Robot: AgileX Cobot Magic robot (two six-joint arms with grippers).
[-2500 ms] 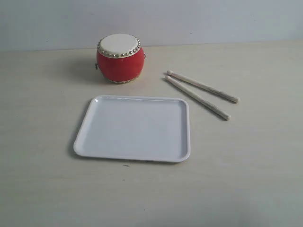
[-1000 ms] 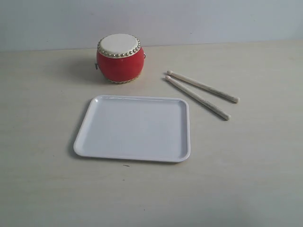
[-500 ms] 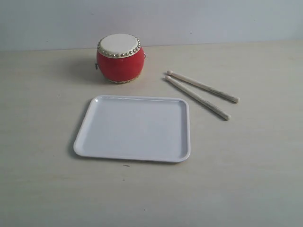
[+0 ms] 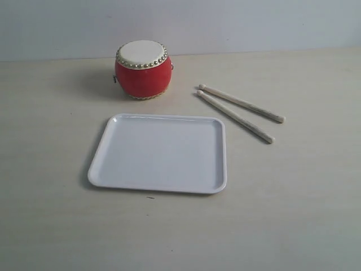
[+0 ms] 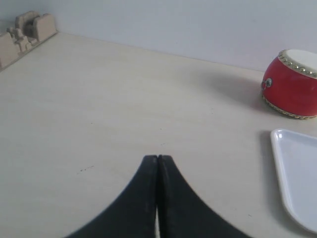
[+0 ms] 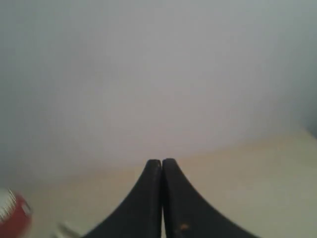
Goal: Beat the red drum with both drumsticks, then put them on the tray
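The red drum (image 4: 143, 70) stands upright at the back of the table, cream skin up; the left wrist view catches it (image 5: 291, 84) at its edge. The white tray (image 4: 161, 153) lies flat in front of it, and one corner of the tray (image 5: 296, 178) shows in the left wrist view. Two pale drumsticks (image 4: 240, 110) lie side by side on the table right of the tray, angled away from the drum. Neither arm shows in the exterior view. My left gripper (image 5: 157, 157) is shut with nothing in it, above bare table. My right gripper (image 6: 161, 161) is shut and empty, facing the wall, with the drum (image 6: 12, 218) blurred at the edge.
A beige block-shaped fixture (image 5: 25, 34) sits at the table's far corner in the left wrist view. A plain pale wall (image 4: 225, 22) runs behind the table. Bare tabletop (image 4: 293, 214) surrounds the tray on all sides.
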